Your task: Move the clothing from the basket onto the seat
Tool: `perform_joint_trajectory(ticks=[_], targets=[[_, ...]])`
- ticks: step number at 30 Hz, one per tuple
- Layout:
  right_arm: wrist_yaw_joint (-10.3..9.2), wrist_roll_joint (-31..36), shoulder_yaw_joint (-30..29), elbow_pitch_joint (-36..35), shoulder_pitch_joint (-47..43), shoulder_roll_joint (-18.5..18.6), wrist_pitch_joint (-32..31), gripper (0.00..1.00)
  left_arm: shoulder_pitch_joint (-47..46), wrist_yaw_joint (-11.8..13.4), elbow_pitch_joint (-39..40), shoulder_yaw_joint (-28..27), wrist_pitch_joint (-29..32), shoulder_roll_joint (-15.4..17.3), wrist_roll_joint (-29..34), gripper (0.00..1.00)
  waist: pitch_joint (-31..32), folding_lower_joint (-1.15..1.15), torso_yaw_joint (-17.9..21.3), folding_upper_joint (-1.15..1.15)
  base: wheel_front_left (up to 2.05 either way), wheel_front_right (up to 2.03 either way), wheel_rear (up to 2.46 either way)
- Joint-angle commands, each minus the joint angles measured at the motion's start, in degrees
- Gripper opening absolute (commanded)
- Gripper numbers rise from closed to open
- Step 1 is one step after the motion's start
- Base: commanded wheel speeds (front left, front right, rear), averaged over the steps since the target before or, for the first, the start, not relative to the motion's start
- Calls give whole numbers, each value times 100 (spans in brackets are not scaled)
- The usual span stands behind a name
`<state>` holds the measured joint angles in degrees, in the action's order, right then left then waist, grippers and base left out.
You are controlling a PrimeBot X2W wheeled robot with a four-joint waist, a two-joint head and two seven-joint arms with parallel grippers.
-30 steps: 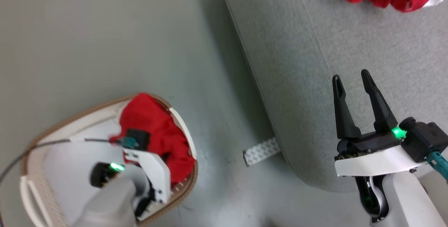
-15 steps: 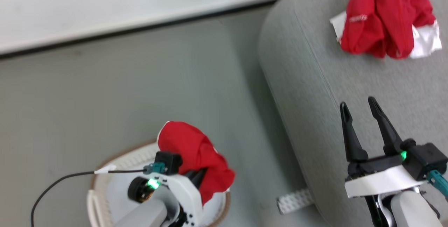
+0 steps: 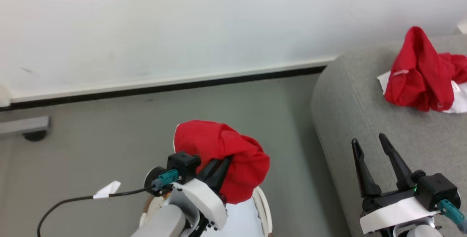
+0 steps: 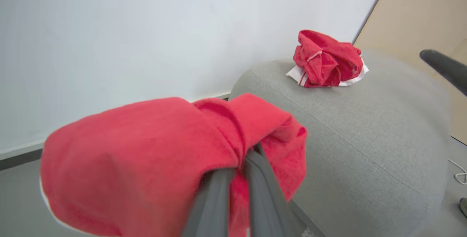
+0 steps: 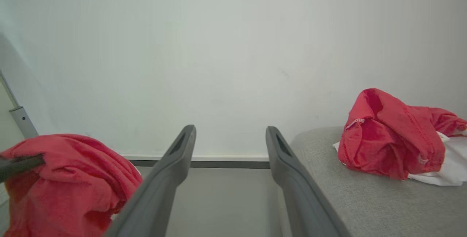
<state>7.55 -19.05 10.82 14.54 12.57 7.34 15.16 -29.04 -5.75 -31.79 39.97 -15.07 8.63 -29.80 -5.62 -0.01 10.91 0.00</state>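
**Item 1, left hand (image 3: 222, 163).** Its 2 dark fingers are pressed together on a bunched red garment (image 3: 215, 142), pinching a fold near the middle. The rest of the cloth balloons around the fingertips.

**Item 2, red garment.** It is lifted above the basket (image 3: 263, 207), whose white rim shows at the bottom edge of the head view. By my reading it hangs clear of the basket. It is well apart from the sofa (image 3: 350, 94), with a strip of floor (image 3: 109, 127) between them.

**Item 3, right hand (image 3: 367, 138).** Its 2 fingers are spread and hold nothing. It hovers over the near rounded edge of the sofa.

**Item 4, red-and-white garment (image 3: 416, 80).** It lies crumpled on the sofa towards the far side, red on top with white showing beneath.

**Item 5, basket contents.** My own arm hides most of the inside, so I cannot tell whether anything is left there.

**Step in hand.** I judge this to be the carry, with the lift done and the drop not yet made.

**Next move.** I would swing the left arm rightwards across the floor. It needs enough height for the trailing cloth to clear the sofa's edge. I would then spread the fingers over bare upholstery beside item 4. The cloth is loose, so it may cling to a finger on release.
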Motion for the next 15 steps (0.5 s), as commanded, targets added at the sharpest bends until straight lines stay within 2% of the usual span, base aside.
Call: perform_joint_trajectory(ticks=[1, 8, 15], targets=[[-13, -48, 25, 23, -104, 50, -3, 100, 103, -8, 158, -118, -12, -18, 159, 0, 247, 1, -224, 0, 0, 0, 0], [-13, -114, 109, 80, -266, 52, -3, 100, 223, -64, 732, -540, -12, -150, 548, 0, 491, 1, -456, 0, 0, 0, 0], [-13, -154, 243, 113, -340, 61, -3, 100, -40, -93, 820, -551, -13, -123, 719, 0, 566, 1, -604, 0, 0, 0, 0]])
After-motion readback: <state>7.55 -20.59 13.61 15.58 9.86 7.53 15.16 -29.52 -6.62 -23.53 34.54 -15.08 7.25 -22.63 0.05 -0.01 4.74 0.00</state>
